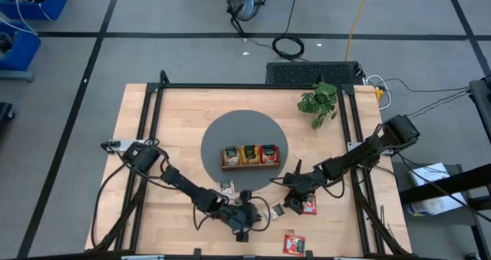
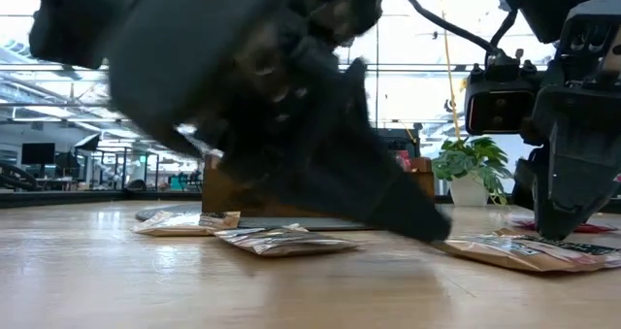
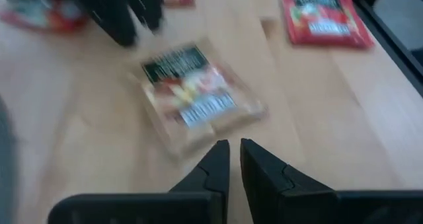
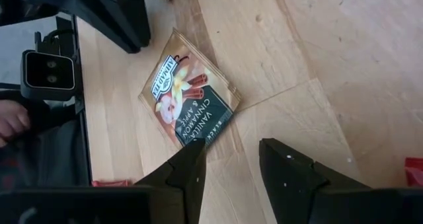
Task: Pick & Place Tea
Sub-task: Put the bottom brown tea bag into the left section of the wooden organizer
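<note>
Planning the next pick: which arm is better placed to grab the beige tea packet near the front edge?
Probably the right: its pincer is open just beside the beige packet, while the left pincer is shut.

The surface (image 1: 184, 122) is evenly and softly lit in the high view, with only faint shadows cast beneath the arms. In the low view, the room's windows are blown out to glare and the near arm is smeared to a dark silhouette. The left wrist view is heavily blurred, while the right wrist view is rendered sharply.
</note>
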